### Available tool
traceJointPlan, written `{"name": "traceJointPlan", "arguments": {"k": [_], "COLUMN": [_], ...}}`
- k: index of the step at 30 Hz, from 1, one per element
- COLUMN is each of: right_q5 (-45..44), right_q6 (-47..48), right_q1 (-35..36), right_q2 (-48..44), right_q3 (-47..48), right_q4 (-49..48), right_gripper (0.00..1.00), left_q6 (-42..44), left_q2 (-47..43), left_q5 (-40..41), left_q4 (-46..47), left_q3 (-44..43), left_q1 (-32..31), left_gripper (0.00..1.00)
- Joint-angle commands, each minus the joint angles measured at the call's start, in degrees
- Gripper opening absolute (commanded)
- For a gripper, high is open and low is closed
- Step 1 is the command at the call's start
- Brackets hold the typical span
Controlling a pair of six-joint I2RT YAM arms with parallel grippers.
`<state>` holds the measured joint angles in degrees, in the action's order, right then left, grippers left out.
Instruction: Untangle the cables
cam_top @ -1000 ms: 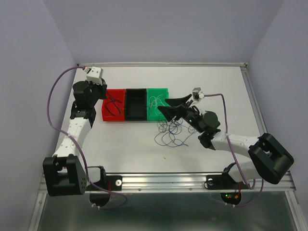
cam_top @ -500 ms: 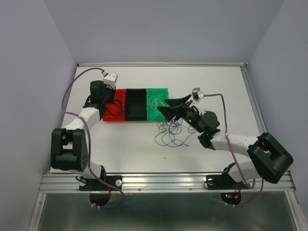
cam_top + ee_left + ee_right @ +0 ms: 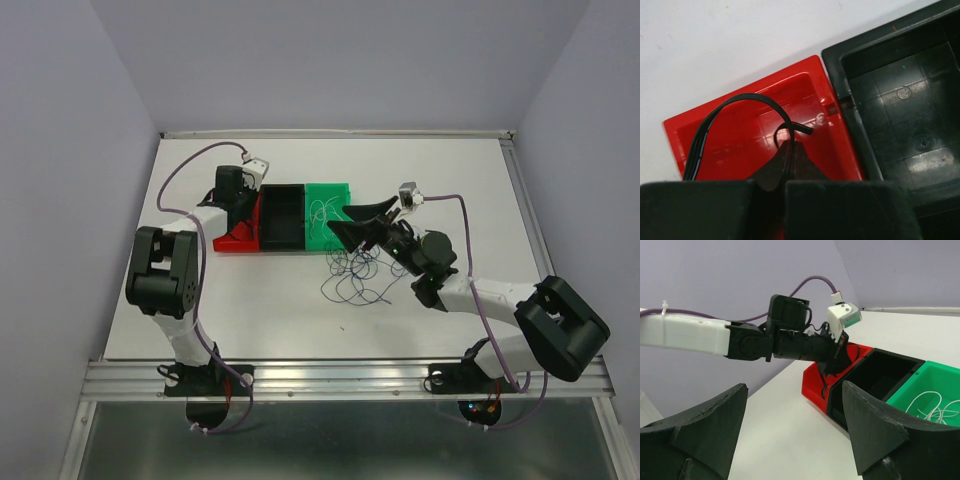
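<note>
The cables lie in three places. A loose tangle of dark blue and black cables [image 3: 358, 275] sits on the table in front of the bins. Thin white cables [image 3: 322, 212] rest in the green bin [image 3: 340, 190]. A black cable [image 3: 740, 97] loops inside the red bin [image 3: 735, 145]. My left gripper [image 3: 791, 146] is low in the red bin, shut on one end of that black cable. In the top view, the left gripper [image 3: 243, 213] is at the red bin's right side. My right gripper [image 3: 350, 222] hangs open by the green bin's front right corner, above the tangle, holding nothing.
A black bin [image 3: 282, 215] stands between the red bin [image 3: 230, 241] and the green one, in a row at mid-table. From the right wrist, the left gripper [image 3: 837, 357] dips into the red bin [image 3: 815, 385]. Purple arm cables [image 3: 180, 170] arc over the left side.
The left arm has swung from the table's far left rightwards, and its gripper now sits in the red bin. The right arm and the tangle have not moved.
</note>
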<state>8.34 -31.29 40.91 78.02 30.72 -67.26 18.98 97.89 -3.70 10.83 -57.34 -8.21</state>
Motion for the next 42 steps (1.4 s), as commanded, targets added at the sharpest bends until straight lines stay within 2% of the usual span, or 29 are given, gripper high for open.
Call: {"name": "traceJointPlan", "arguments": {"k": [1, 11, 14, 16, 19, 26, 31, 37, 38, 40, 42], "right_q5": [-0.5, -0.9, -0.8, -0.8, -0.8, -0.8, -0.4, 0.2, 0.2, 0.2, 0.2], "right_q6": [0.5, 0.9, 0.9, 1.0, 0.9, 0.8, 0.6, 0.3, 0.3, 0.4, 0.4], "right_q1": [0.1, 0.1, 0.1, 0.1, 0.1, 0.1, 0.1, 0.1, 0.1, 0.1, 0.1], "right_q2": [-0.7, -2.2, -2.3, -2.2, -2.2, -2.4, -1.9, -1.4, -1.4, -1.4, -1.4], "right_q3": [2.6, 1.5, 1.5, 1.5, 1.5, 1.4, 1.9, 2.4, 2.4, 2.4, 2.4], "right_q4": [-1.9, -1.9, -1.9, -1.9, -2.0, -1.9, -1.9, -1.4, -1.4, -1.3, -1.3], "right_gripper": [0.81, 0.81, 0.81, 0.81, 0.81, 0.81, 0.81, 0.82, 0.82, 0.82, 0.82], "left_q6": [-0.6, -1.3, -0.7, -0.4, -0.2, 2.3, 3.5, 5.4, 5.4, 6.0, 5.9], "left_q2": [4.1, 8.9, 6.3, 3.7, 1.4, -3.5, -8.4, -13.3, -13.3, -11.2, -7.5], "left_q5": [3.3, 2.3, 1.7, 0.9, 0.4, 0.0, -0.3, 3.2, 3.3, 3.3, 4.9], "left_q4": [-4.7, -10.7, -10.7, -12.8, -15.1, -20.1, -23.0, -20.3, -20.1, -20.2, -20.3], "left_q3": [-5.9, -10.9, -10.9, -11.2, -11.8, -12.4, -12.1, -9.5, -9.5, -10.0, -11.7], "left_q1": [-0.5, 0.3, 0.3, 0.3, 0.3, 0.3, 0.4, 1.1, 1.2, 1.3, 1.6], "left_gripper": [0.00, 0.00, 0.11, 0.27, 0.33, 0.39, 0.41, 0.46, 0.45, 0.35, 0.33]}}
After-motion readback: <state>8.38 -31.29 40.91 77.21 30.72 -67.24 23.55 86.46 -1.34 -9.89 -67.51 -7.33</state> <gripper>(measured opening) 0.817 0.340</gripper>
